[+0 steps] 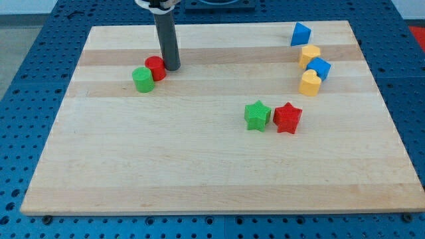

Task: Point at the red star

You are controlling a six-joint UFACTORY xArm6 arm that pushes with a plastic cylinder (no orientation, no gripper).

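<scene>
The red star (287, 117) lies right of the board's middle, touching a green star (257, 115) on its left. My tip (172, 67) rests on the board at the upper left, right beside a red cylinder (156, 68), far to the left of the red star. A green cylinder (142, 79) sits just below-left of the red cylinder.
A wooden board (199, 172) lies on a blue perforated table. At the upper right stand a blue triangular block (300, 34), a yellow block (309, 56), a blue block (320, 68) and a yellow heart-like block (309, 83), close together.
</scene>
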